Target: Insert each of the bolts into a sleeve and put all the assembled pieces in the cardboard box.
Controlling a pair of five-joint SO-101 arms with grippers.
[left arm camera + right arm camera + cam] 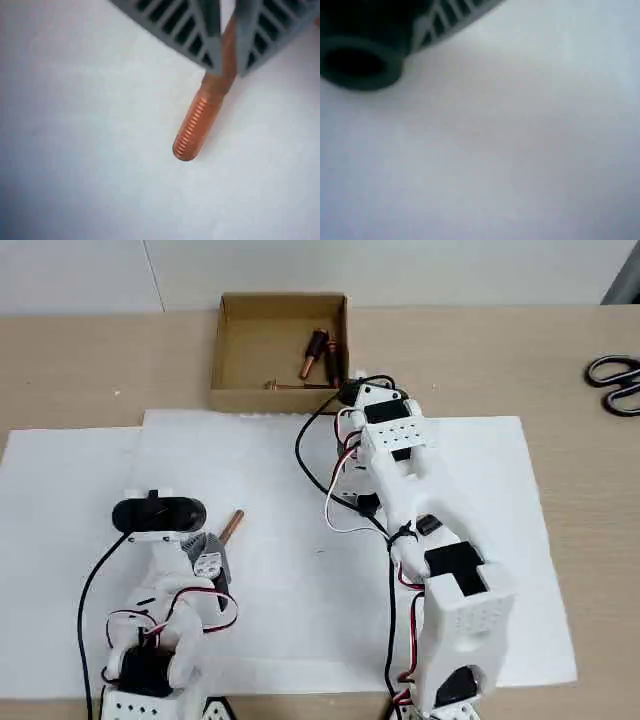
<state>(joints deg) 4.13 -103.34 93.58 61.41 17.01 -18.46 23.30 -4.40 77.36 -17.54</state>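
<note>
1. The left claw [227,60] is over the smooth shank of the copper bolt [194,127]. The threaded end juts free beyond its tips, which we judge leaves it ready to enter a sleeve.
2. The right claw [350,392] appears closed on a dark sleeve [359,62] with its bore left open (ready to receive, we think). The cardboard box [228,340] lies just beyond this claw, with assembled pieces [315,352] inside.
3. The bolt's head is hidden behind the left claw's jaws. Most of the sleeve's length is cut off.
</note>
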